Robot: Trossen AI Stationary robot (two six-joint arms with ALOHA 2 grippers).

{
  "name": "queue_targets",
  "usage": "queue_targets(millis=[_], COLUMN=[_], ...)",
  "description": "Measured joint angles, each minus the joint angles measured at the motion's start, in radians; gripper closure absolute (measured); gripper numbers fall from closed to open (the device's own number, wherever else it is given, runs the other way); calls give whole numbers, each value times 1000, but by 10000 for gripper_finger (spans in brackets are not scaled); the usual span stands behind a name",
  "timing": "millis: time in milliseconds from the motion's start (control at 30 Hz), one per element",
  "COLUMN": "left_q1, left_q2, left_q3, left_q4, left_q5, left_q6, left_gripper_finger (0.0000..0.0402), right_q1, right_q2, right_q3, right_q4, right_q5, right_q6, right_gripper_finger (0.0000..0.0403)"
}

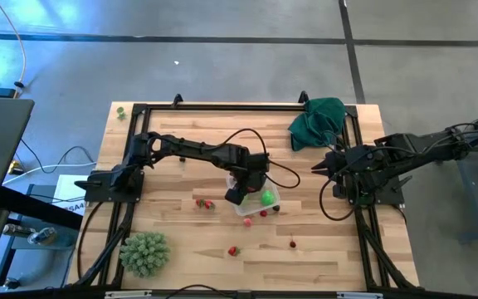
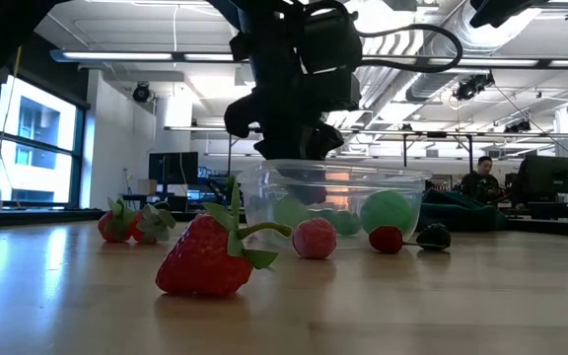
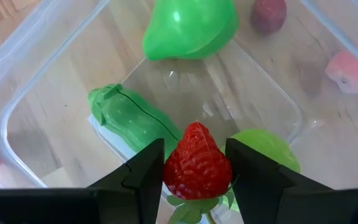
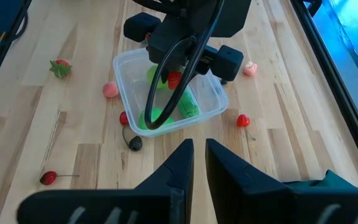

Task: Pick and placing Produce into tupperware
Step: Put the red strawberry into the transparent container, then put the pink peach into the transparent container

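Left claw (image 3: 194, 165) is clenched on a red strawberry (image 3: 197, 163), held just above the open tupperware (image 3: 36, 81); the fingers (image 3: 143, 167) press the berry from both sides. Below it, inside the box, three bright green pieces are seen: a ridged long one (image 3: 126, 115), a rounded one (image 3: 188, 25) and a third (image 3: 269, 149) partly hidden by a finger.

In the low view, a large strawberry (image 2: 205, 258) is recorded nearest the camera on the desk (image 2: 461, 306). Behind it, a pink berry (image 2: 315, 238), a red cherry (image 2: 386, 239) and a dark piece (image 2: 433, 236) lie just in front of the box. Two more strawberries (image 2: 131, 223) are noted off to one side, apart from the box.

Right claw (image 4: 199, 163) waits near the desk's right edge, well apart from the box, fingers nearly together with only a narrow gap and nothing between them. A dark green cloth (image 1: 315, 120) lies at the far right corner; a spiky pale-green ball (image 1: 144, 252) sits at the near left.
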Motion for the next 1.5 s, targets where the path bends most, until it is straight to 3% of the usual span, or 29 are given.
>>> queue_targets(millis=[300, 500, 667, 1000, 1167, 1333, 1500], left_q1=[0, 0, 0, 0, 0, 1, 15], left_q2=[0, -1, -16, -135, -182, -185, -186], left_q3=[0, 0, 0, 30, 154, 322, 395], left_q4=[1, -1, -34, -158, -295, -445, -512], left_q5=[-15, -20, 45, 38, -69, -264, -419], left_q6=[-22, -26, -73, -98, -62, -15, 27], left_gripper_finger=[165, 135, 135, 170, 185, 195, 202], right_q1=[0, 0, 0, 0, 0, 0, 0], right_q2=[0, 0, 0, 0, 0, 0, 0], right_q3=[0, 0, 0, 0, 0, 0, 0], right_q4=[0, 0, 0, 0, 0, 0, 0], right_q5=[0, 0, 0, 0, 0, 0, 0], right_q6=[0, 0, 0, 0, 0, 0, 0], right_gripper_finger=[371, 371, 371, 371, 371, 371, 371])
